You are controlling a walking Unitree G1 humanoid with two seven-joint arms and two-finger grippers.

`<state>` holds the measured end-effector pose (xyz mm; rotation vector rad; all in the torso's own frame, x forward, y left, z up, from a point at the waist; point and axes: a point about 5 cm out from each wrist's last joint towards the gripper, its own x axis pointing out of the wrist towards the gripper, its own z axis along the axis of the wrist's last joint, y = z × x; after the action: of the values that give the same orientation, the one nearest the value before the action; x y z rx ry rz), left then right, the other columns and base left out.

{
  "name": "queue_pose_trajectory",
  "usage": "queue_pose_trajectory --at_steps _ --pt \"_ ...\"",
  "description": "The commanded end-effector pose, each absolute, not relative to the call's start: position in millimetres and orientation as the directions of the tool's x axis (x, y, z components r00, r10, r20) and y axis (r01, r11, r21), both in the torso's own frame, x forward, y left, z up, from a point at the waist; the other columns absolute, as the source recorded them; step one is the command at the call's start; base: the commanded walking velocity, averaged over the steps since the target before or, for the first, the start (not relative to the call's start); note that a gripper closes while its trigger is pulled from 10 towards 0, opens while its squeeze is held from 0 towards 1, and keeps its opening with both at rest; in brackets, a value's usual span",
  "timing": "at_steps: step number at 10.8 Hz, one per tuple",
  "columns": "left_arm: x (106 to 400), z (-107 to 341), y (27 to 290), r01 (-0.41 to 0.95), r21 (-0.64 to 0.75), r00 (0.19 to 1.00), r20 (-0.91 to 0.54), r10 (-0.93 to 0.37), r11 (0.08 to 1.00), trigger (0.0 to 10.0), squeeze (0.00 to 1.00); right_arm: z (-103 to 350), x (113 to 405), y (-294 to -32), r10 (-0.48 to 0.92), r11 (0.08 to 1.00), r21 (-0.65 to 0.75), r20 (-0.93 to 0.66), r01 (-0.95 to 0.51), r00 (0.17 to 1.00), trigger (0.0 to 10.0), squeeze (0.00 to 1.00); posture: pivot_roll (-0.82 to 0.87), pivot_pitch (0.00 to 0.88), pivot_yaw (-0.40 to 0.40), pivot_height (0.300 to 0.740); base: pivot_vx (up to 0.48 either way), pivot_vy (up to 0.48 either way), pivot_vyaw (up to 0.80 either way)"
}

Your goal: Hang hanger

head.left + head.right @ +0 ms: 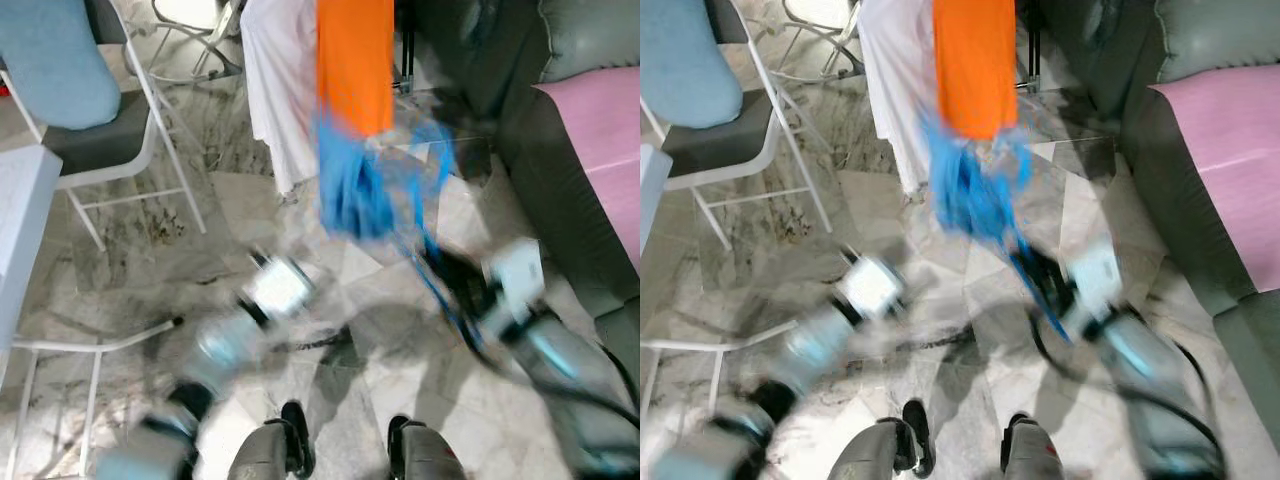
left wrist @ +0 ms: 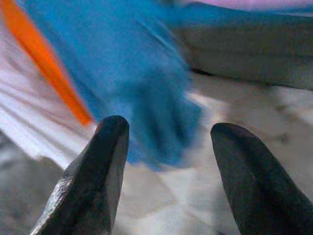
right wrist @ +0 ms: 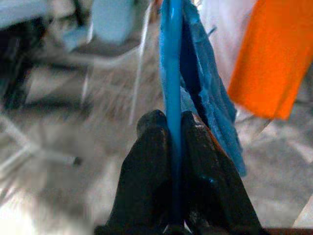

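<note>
Carrying step. Right claw point(image 3: 172, 161), lower right of the head frame, clamped on the blue hanger point(image 3: 171, 63) bearing a blue cloth point(image 1: 350, 185) at centre. Left claw point(image 2: 166, 161) apart, empty. Next: lift the hanger's hook toward the hanging orange garment point(image 1: 355, 60).

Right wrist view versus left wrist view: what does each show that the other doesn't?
Right wrist: the right gripper, jaws shut on the blue hanger, and a white-framed chair behind. Left wrist: the left gripper, jaws open with nothing between them, and the grey sofa. Both: the blue cloth on the hanger, the orange garment, a white garment, marble floor.
</note>
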<state>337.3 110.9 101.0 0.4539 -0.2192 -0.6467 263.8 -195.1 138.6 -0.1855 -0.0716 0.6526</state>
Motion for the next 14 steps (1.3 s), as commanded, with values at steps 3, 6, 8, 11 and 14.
queue_pose_trajectory --at_steps 3,6,8,11,14 --pt "351 134 130 0.454 0.657 0.750 0.083 -0.657 0.601 10.0 1.00 129 239 -213 0.713 0.672 -0.186 -0.097 -0.717 0.694 10.0 0.00 -0.16 0.253 0.096 0.740 0.000 0.000 0.00" --pt "349 140 142 0.470 0.823 0.650 -0.077 -0.756 0.320 10.0 1.00 126 227 -226 0.748 0.620 -0.174 -0.166 -0.766 0.643 10.0 0.00 -0.16 0.254 0.108 0.740 0.000 0.000 0.00" --pt "349 141 147 0.511 0.840 0.601 -0.198 -0.775 0.182 10.0 1.00 127 223 -230 0.773 0.580 -0.167 -0.198 -0.797 0.603 10.0 0.00 -0.16 0.255 0.112 0.740 0.000 0.000 0.00" --pt "354 138 142 0.560 0.824 0.572 -0.311 -0.759 0.084 10.0 0.98 143 227 -227 0.819 0.492 -0.209 -0.217 -0.845 0.531 10.0 0.00 -0.17 0.261 0.120 0.740 0.000 0.000 0.00" --pt "353 131 136 0.618 0.785 0.534 -0.374 -0.758 0.048 4.5 0.00 154 230 -221 0.849 0.426 -0.234 -0.231 -0.874 0.476 10.0 0.00 -0.18 0.258 0.115 0.740 0.000 0.000 0.00"
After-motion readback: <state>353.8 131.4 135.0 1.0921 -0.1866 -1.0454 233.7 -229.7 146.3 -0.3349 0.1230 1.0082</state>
